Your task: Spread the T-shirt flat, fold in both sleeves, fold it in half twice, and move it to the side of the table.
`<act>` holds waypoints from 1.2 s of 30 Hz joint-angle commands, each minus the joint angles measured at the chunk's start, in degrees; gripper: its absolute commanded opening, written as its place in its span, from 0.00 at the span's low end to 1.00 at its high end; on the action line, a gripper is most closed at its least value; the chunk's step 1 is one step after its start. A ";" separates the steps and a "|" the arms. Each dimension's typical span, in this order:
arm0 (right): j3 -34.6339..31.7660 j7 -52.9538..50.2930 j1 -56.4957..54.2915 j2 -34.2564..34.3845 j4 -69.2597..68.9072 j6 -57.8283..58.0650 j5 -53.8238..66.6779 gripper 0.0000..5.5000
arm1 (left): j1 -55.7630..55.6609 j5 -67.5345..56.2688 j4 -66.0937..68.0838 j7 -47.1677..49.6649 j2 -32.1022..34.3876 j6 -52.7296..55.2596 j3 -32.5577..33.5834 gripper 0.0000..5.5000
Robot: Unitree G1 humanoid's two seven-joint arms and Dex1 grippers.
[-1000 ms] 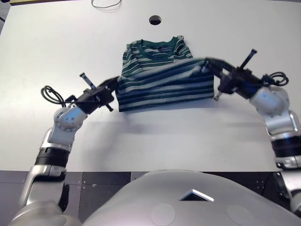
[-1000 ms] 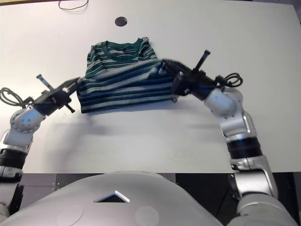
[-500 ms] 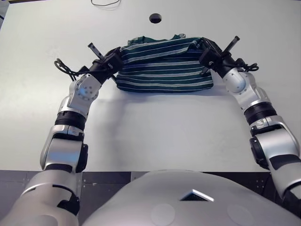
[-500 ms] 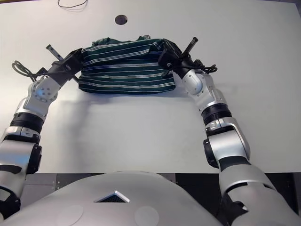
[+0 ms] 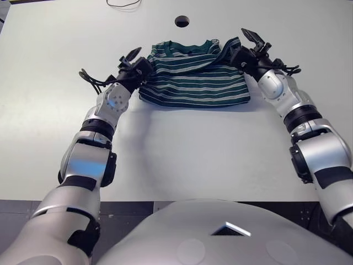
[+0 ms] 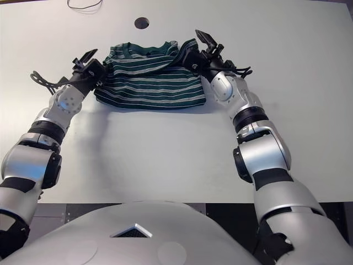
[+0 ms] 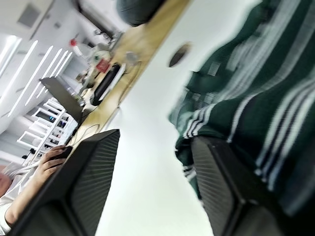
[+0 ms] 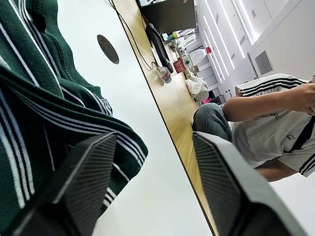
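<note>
**While the T-shirt lies folded, nothing holds it**

Where the white table is farthest from the robot, at about 12 o'clock, the green striped T-shirt lies folded over. Its neck is at the far side.

The left gripper sits at the T-shirt's 9 o'clock edge. Its two fingers are spread apart, with bare table in the gap, and they hold nothing. One finger is just beside the cloth, and I cannot tell if it touches.

The right gripper sits at the T-shirt's 2 o'clock corner. Its fingers are spread apart too and grip nothing. A bit of the striped edge shows in the gap between them.

A round dark hole is in the table at 12 o'clock from the T-shirt. A thin black wire lies at 11 o'clock, at the table's far edge.
</note>
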 commanded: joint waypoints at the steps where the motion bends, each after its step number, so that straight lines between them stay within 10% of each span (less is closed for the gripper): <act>1: -0.15 0.77 -2.18 1.69 -0.58 -1.93 1.12 0.64 | -4.31 -6.11 1.97 -2.85 -2.27 2.25 5.13 0.58; 7: 3.34 3.59 2.30 3.03 -8.18 -6.32 -0.37 0.64 | -8.22 -12.24 4.77 -6.49 -3.25 9.12 10.97 0.78; 19: 7.84 17.46 16.01 -1.56 -30.86 -4.32 -1.50 0.64 | -6.05 -18.92 3.29 -8.15 -3.38 10.96 18.55 0.78; 30: -3.97 28.38 25.51 -18.69 -65.66 1.91 2.49 0.64 | 22.39 -24.10 -42.01 -3.73 -5.70 2.94 22.73 0.78; 36: -2.24 23.37 17.70 -17.81 -51.65 1.38 -3.99 0.64 | 27.92 -22.93 -49.20 -1.57 -10.20 6.04 20.40 0.78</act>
